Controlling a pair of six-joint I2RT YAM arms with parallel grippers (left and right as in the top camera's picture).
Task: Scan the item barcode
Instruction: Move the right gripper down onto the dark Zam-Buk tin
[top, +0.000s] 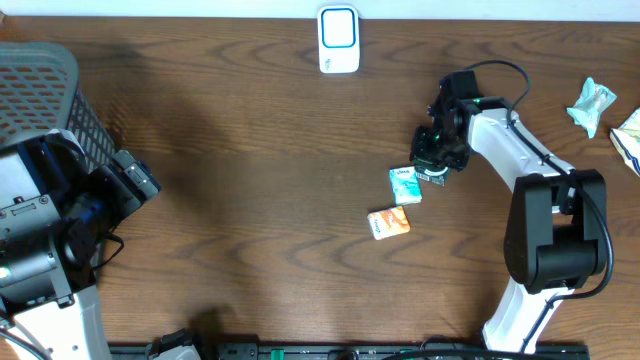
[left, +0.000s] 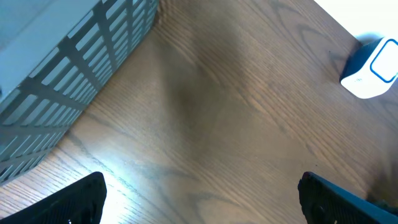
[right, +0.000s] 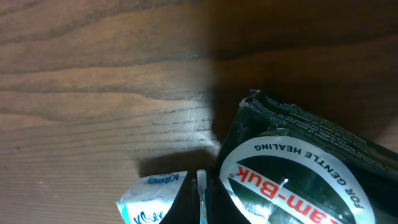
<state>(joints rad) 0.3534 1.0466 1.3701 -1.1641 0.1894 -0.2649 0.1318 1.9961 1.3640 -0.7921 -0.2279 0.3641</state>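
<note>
- Zam-Buk pack (right: 292, 177), dark with a round white-and-red label, sat closest of all in the right wrist view. It was to the right of the scanner (top: 339, 40) and nearer the robot, under the right gripper (top: 435, 160).
- That gripper's jaws were clenched, seemingly pinching the pack, though the pads themselves were hidden behind it.
- Left gripper (left: 202, 208) was far to the scanner's left, beside the basket (top: 40, 80), with its jaws spread wide and empty.
- Handling, as a judgement: the pack looked light and thin. Its crinkled top edge suggested soft, glossy film that could slip or fold. A hold on a flat margin, clear of whichever face carries the barcode, would suit best. No barcode was visible.
- Count: one scanner, one basket, two grippers.
- Three small packs were on the table (top: 250, 150) right of the scanner: the Zam-Buk pack, a blue tissue pack (top: 404, 185) just beside it, and an orange pack (top: 389, 222) a little nearer the robot.
- Two crumpled wrappers (top: 592, 105) lay farthest right of the scanner.
</note>
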